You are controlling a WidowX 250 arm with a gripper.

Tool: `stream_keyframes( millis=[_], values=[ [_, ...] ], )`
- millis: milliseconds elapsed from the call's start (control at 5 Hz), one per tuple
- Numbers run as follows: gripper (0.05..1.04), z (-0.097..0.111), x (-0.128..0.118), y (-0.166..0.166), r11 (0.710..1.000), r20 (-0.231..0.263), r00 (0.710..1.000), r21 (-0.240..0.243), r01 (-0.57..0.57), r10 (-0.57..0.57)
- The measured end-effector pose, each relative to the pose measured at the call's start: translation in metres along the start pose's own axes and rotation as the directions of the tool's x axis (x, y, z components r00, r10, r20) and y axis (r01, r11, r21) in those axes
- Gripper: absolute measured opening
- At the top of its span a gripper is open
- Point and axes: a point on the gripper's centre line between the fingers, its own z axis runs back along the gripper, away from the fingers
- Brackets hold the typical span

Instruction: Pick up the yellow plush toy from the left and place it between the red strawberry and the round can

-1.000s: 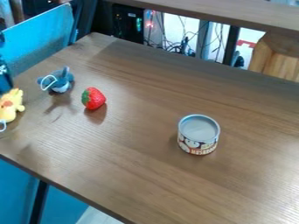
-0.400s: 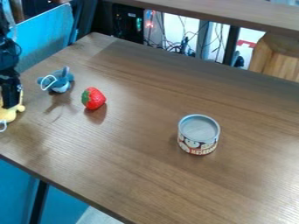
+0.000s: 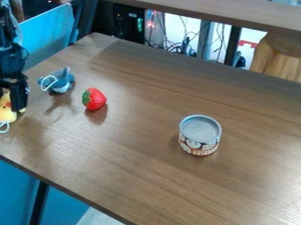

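Strawberry [image 3: 94,99]: on my surface [image 3: 135,176]
Can [image 3: 200,135]: right of my strawberry, before it
Far plush [image 3: 61,84]: left of the strawberry, slightly behind
Near plush [image 3: 6,115]: farther left, slightly before it

From where I stood, the robot's black, blocky, jointed arm [image 3: 8,55] had a thin dark cable [image 3: 26,52] looping from its side. Near the wooden tabletop's [image 3: 141,176] left edge, its black gripper [image 3: 14,102] looked angular, with small pale glints on its dark surfaces.
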Motion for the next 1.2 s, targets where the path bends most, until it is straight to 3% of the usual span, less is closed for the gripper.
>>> stream_keyframes(
  millis=[200,400,600,800,1000,1200],
  values=[
    [0.712,-0.011,0.0,0.009,0.998,-0.026,0.999,0.05,-0.025,0.026],
    [0.519,-0.012,0.002,0.008,0.999,-0.004,1.0,0.046,-0.027,0.027],
    [0.44,-0.01,-0.003,-0.003,0.999,0.001,0.999,-0.01,0.053,-0.053],
    [0.439,0.026,-0.021,-0.023,0.981,0.105,0.976,-0.015,0.195,-0.192],
    [0.439,0.052,-0.03,-0.058,0.946,0.14,0.936,0.035,0.321,-0.323],
    [0.44,0.068,-0.017,-0.107,0.876,0.146,0.864,0.089,0.474,-0.483]
  ],
)
